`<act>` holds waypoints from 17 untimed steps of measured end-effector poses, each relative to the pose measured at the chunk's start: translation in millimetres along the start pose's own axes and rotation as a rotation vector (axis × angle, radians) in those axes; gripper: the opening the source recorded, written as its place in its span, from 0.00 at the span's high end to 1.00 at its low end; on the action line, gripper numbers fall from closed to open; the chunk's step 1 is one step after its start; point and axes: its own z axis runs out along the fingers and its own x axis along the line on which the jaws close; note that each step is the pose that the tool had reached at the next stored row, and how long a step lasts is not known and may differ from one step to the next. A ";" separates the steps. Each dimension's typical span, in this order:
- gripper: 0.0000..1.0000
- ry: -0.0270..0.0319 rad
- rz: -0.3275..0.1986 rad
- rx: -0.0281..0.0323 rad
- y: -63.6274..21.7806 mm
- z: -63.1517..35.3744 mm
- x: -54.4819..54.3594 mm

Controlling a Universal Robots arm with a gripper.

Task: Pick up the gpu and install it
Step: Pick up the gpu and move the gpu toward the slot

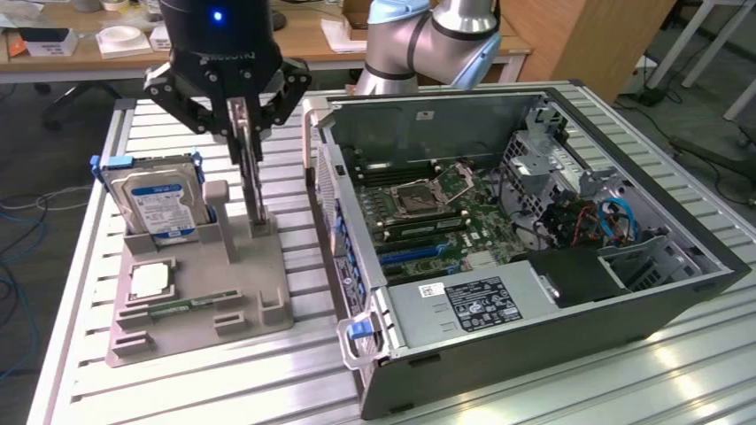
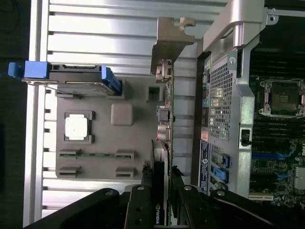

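Note:
The gpu [image 1: 250,173] stands upright and edge-on over the grey holder [image 1: 201,297] at the exterior view's left. Its lower end is level with the holder's slot, and I cannot tell whether it still rests in it. My gripper [image 1: 244,128] comes down from above with its jaws shut on the card's upper edge. In the wrist view the gpu [image 2: 166,119] runs away from my gripper [image 2: 162,193] as a thin green edge, with its silver bracket [image 2: 171,43] at the far end. A black finger [image 2: 141,202] presses the black cooler side.
A hard drive [image 1: 159,199] in a blue caddy stands in the holder, with a processor chip [image 1: 151,281] lying flat and a memory stick [image 1: 189,305] standing on edge in front. The open computer case [image 1: 661,292] lies at the exterior view's right, with its motherboard [image 1: 426,212] exposed. Everything sits on a slatted metal table [image 1: 296,372].

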 end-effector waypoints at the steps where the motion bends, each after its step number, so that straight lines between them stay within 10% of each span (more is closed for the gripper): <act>1: 0.74 0.0000 0.000 -0.0001 0.2 -2.7 -0.1; 17: 0.74 0.0003 -0.001 0.0020 1.8 -27.9 -1.2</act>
